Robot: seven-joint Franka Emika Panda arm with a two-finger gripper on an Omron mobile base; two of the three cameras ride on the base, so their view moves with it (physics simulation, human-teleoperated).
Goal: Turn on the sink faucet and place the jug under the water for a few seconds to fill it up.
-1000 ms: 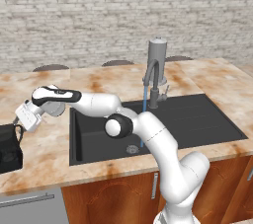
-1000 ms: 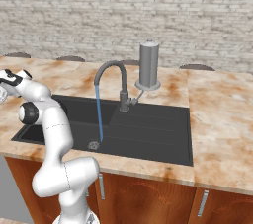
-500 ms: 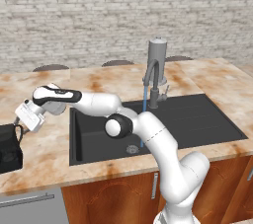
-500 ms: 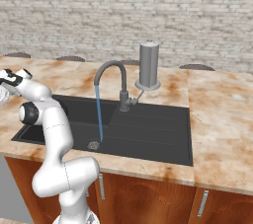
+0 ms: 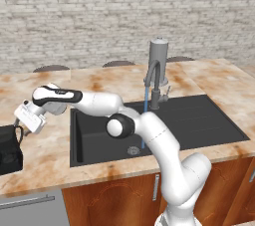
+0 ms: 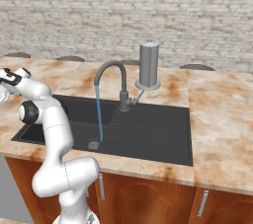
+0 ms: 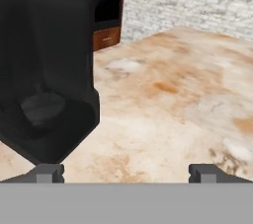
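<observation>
The black jug [image 5: 10,148] stands on the marble counter at the far left, well left of the sink [image 5: 199,120]. My gripper [image 5: 23,129] hangs just right of its loop handle, apart from it. In the hand view the jug [image 7: 44,70] looms close on the left, ahead of the left fingertip [image 7: 47,172]. My gripper [image 7: 126,173] is open, with bare counter between its tips. The grey faucet [image 5: 154,78] [image 6: 111,70] arches over the black sink [image 6: 148,129]. A thin blue stream of water [image 5: 145,115] [image 6: 99,114] runs down to the drain.
A tall plain grey cylinder [image 5: 159,53] [image 6: 148,65] stands behind the faucet. The marble counter [image 5: 50,155] wraps around the sink, and a brick wall lies beyond it. A grey appliance front [image 5: 30,205] sits under the counter at the left.
</observation>
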